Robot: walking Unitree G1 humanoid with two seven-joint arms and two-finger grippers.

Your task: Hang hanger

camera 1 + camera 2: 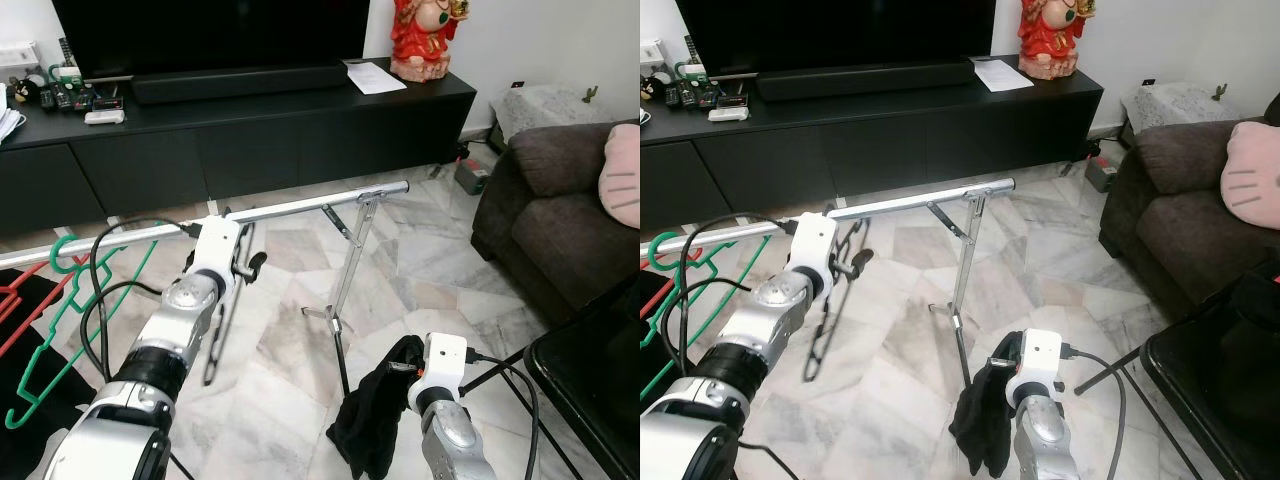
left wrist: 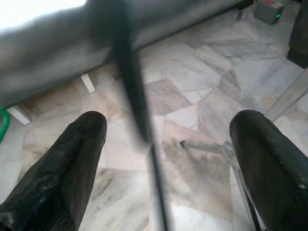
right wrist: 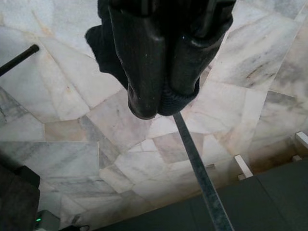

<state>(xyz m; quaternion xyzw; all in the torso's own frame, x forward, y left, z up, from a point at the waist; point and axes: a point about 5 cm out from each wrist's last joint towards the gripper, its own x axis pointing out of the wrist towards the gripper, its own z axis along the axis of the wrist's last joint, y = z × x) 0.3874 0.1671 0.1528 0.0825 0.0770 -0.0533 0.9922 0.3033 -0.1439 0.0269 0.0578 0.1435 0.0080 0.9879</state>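
Left claw (image 2: 159, 144) raised at rail (image 1: 300, 208), spread wide; right claw (image 3: 163, 96) clamps black garment (image 1: 375, 415).

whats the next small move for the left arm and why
Probably draw the left gripper back from the rail: the black hanger already hangs there, and the jaws stand open on either side of it. The right gripper is shut on a dark garment.

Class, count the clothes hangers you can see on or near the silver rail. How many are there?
3: a black hanger on the silver rail at the left gripper; a green hanger further left; a red hanger at the frame's edge. More may be hidden.
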